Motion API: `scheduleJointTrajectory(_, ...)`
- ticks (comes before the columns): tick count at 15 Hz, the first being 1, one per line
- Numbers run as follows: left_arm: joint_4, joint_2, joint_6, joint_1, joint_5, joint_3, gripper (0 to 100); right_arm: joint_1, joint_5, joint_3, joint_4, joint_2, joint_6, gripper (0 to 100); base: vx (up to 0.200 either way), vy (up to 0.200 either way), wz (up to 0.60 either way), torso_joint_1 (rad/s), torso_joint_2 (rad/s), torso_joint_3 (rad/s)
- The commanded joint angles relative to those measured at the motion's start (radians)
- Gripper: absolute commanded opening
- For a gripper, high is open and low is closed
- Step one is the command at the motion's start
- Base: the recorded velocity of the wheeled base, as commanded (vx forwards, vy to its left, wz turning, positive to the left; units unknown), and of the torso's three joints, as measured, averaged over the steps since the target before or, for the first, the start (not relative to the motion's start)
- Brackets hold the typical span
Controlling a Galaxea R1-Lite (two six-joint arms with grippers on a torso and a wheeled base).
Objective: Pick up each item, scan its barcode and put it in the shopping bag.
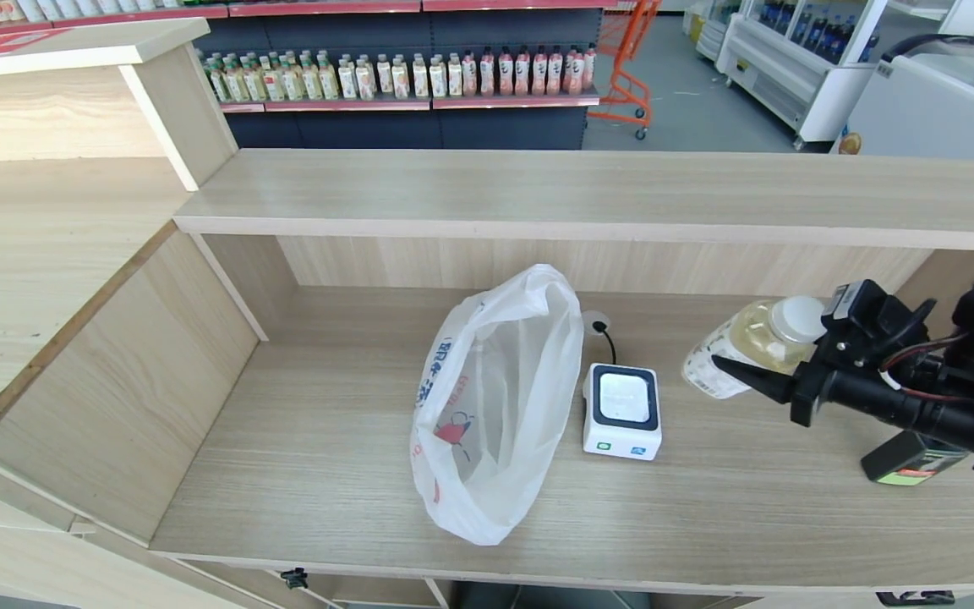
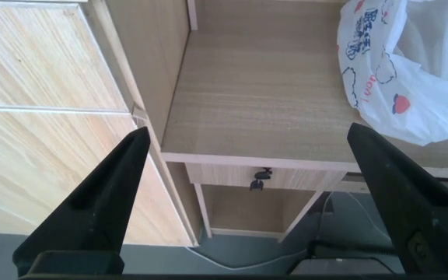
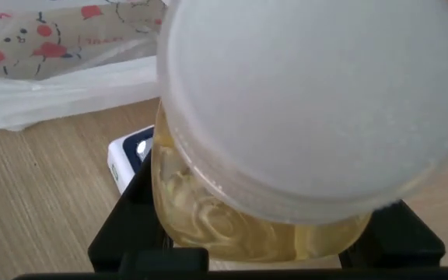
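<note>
Obs: left tool (image 2: 247,128) is hanging wide open, gripping nothing, off the front corner of the light wooden table (image 1: 309,457). The crumpled white plastic shopping bag (image 1: 495,406) is lying well left of the right tool (image 1: 736,359), and the white square scanner with grey window (image 1: 622,410) is sitting between them, just beside the bag. The right tool is clamping a tilted clear bottle of pale yellow liquid (image 1: 757,334). Judgement: scanning is calling for turning the label down toward the window while gripping firmly and approaching slowly.
</note>
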State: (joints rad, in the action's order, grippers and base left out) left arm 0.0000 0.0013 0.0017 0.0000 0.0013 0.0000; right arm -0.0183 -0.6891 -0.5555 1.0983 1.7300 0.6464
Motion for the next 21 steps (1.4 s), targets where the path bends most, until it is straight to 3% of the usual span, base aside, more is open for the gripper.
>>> scheduleJointTrajectory(1, 0.0, 0.0, 0.0, 0.0, 0.0, 0.0, 100, -0.022, -0.078, -0.049, 0.101, 0.163, 0.001, 0, 0.0, 0.0, 0.0, 0.0, 0.0, 0.0)
scheduleJointTrajectory(5, 0.0, 0.0, 0.0, 0.0, 0.0, 0.0, 100, -0.034, -0.144, -0.078, 0.196, 0.264, 0.038, 0, 0.0, 0.0, 0.0, 0.0, 0.0, 0.0)
scheduleJointTrajectory(10, 0.0, 0.0, 0.0, 0.0, 0.0, 0.0, 100, -0.086, -0.153, -0.142, 0.281, 0.356, 0.039, 0, 0.0, 0.0, 0.0, 0.0, 0.0, 0.0)
scheduleJointTrajectory(21, 0.0, 0.0, 0.0, 0.0, 0.0, 0.0, 100, -0.103, -0.164, -0.238, 0.308, 0.468, 0.067, 0, 0.0, 0.0, 0.0, 0.0, 0.0, 0.0)
